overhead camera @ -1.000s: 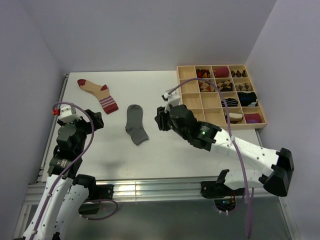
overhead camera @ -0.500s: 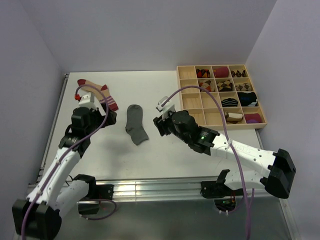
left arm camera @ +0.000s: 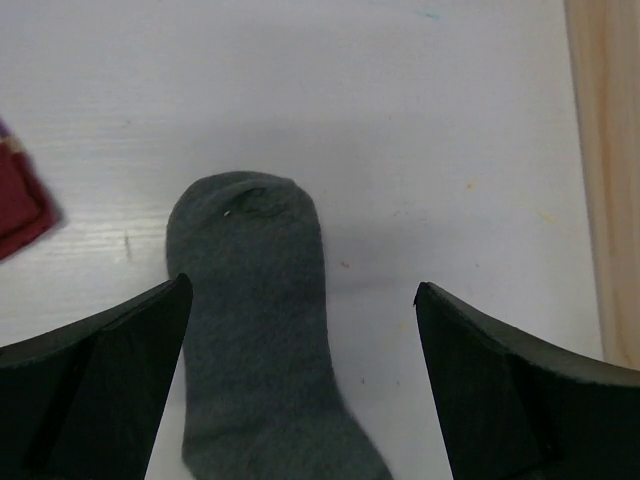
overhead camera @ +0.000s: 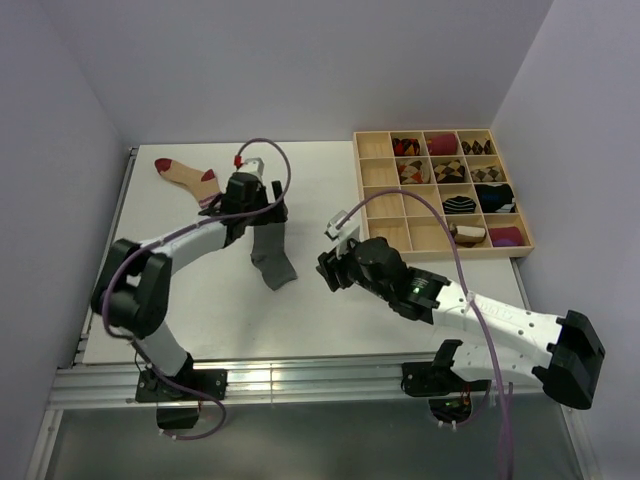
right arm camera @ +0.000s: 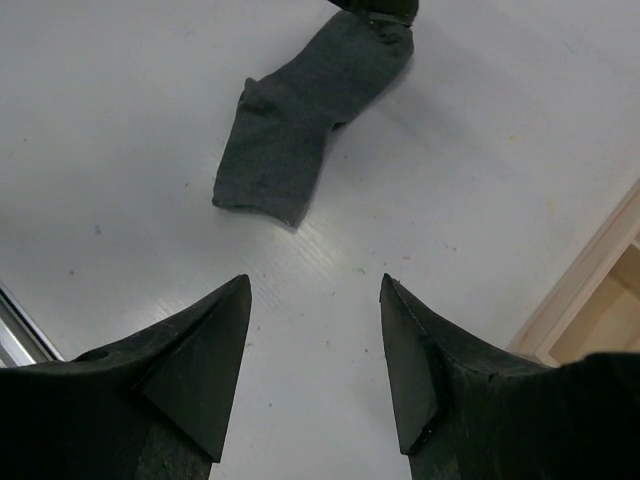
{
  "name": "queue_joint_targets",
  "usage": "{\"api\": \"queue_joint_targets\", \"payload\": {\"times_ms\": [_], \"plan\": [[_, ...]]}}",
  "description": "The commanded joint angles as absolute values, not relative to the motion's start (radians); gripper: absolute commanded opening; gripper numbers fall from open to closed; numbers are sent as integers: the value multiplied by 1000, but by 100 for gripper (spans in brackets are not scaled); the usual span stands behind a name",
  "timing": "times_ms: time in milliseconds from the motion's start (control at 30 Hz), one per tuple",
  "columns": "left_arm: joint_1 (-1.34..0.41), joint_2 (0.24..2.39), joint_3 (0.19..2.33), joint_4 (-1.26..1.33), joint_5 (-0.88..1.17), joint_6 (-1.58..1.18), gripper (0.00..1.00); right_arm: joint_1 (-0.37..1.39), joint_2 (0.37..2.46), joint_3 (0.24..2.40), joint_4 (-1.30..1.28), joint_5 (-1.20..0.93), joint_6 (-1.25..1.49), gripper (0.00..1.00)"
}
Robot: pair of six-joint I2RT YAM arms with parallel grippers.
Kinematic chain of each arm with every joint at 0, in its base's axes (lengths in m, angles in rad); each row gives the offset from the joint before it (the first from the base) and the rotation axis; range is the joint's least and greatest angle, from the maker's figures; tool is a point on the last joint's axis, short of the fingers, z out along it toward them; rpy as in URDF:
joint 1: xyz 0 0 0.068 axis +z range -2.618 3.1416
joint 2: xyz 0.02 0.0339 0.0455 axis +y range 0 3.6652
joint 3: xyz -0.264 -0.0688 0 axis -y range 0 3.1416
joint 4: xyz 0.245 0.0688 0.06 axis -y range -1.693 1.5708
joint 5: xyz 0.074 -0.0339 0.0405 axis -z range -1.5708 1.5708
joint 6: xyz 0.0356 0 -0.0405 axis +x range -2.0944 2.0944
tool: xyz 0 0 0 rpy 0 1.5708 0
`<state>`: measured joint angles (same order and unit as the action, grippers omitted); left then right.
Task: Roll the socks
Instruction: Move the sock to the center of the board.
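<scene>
The right gripper point(right arm camera: 315, 285) hangs over the white table point(overhead camera: 200, 295), just right of the grey sock point(overhead camera: 271, 255) at its near end, fingers spread and holding nothing. The grey sock lies flat on the table. The left gripper point(left arm camera: 303, 290) is above its far end, also spread wide and empty. Beyond and left of the grey sock lies the beige sock point(overhead camera: 185, 175) with its dark-red toe. Far right of the grey sock sits a wooden tray point(overhead camera: 357, 175) of sock bundles.
</scene>
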<state>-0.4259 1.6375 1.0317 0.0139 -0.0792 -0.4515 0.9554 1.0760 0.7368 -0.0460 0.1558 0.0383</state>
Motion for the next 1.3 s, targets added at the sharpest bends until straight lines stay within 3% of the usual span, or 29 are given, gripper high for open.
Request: {"api": "queue_joint_targets", "payload": {"times_ms": [0,267,533,767,833,1067,1267], "plan": [[-454,1753,1144,63,-117,-396,99,953,994,677,-5,152,112,62],[-495,1945,1215,118,-9,-307,99,953,922,621,-28,135,155,61],[-601,2000,1123,195,179,-268,99,953,899,609,-52,160,170,61],[-670,1769,945,301,118,-334,99,954,928,637,-77,124,127,62],[-666,1680,968,239,-38,-363,99,954,960,655,-78,84,98,62],[-608,1461,1048,13,-282,-524,99,995,1084,741,-49,32,11,68],[-433,1281,996,-207,-279,-690,99,1087,1317,874,-74,23,-124,68]]}}
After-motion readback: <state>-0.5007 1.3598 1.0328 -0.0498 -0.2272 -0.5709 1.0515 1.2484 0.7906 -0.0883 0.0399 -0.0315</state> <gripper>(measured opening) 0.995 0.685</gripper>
